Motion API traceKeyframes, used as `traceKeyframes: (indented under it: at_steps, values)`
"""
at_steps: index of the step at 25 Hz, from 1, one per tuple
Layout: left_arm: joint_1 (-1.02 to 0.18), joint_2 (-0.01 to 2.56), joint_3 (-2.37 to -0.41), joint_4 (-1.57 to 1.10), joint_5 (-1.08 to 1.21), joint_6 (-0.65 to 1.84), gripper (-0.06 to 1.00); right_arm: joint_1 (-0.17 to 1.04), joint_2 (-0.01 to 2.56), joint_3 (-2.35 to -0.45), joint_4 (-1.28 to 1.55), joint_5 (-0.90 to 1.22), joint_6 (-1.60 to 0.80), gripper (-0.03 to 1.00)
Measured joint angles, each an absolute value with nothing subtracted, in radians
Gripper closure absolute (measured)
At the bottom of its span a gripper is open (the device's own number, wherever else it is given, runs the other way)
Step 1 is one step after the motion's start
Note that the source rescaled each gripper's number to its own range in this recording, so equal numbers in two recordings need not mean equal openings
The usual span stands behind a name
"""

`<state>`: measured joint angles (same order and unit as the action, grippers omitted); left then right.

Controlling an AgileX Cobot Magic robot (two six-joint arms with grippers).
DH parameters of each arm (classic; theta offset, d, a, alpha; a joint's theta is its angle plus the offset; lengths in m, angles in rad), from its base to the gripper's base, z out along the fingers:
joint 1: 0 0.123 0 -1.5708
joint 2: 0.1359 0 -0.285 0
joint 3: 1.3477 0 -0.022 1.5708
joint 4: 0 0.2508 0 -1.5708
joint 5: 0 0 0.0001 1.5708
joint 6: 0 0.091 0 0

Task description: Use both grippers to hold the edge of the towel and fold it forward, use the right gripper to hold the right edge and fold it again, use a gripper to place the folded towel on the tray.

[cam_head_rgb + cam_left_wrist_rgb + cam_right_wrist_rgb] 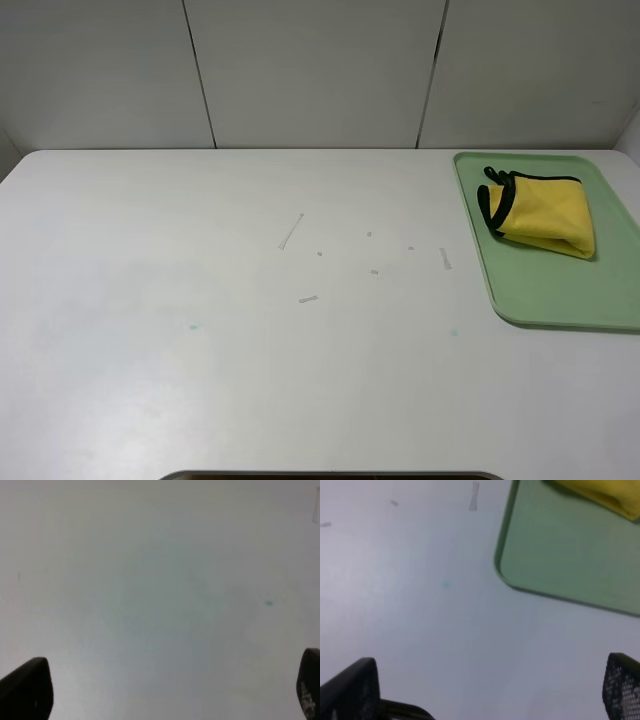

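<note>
And the yellow towel [541,213] is sitting folded into a compact bundle on the pale green tray [560,290], tucked toward the tray's far end, its black trim curling at the side facing the middle of the desk [250,330]. By the look of it, both folds and the placement are showing as done, so nothing of the task appears to be waiting; at most the bundle is lying a little loose and skewed on the tray. The left gripper [170,690] is hanging over bare desk, well apart from the tray, jaws spread wide and gripping nothing. The right gripper [490,690] is hovering just off the tray's near corner, jaws likewise standing wide open and empty, with the towel showing only as a yellow sliver beyond the tray's rim.
</note>
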<state>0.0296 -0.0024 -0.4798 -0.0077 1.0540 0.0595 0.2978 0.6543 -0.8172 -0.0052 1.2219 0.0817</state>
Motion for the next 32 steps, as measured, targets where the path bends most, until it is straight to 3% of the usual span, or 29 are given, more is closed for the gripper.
traceKeyframes:
  at_steps: [9, 24, 32]
  values:
    - [0.030, -0.002, -0.480, -0.008, 1.054, 0.059, -0.06, 0.286, 0.406, -0.664, 0.000, 1.224, 0.086, -0.03]
    - [0.030, -0.002, -0.480, -0.008, 1.054, 0.059, -0.06, 0.020, 0.023, -0.541, -0.063, 1.145, 0.086, -0.03]
    - [0.030, -0.002, -0.480, -0.008, 1.054, 0.059, -0.06, -0.071, -0.006, -0.538, -0.065, 1.102, 0.082, -0.03]
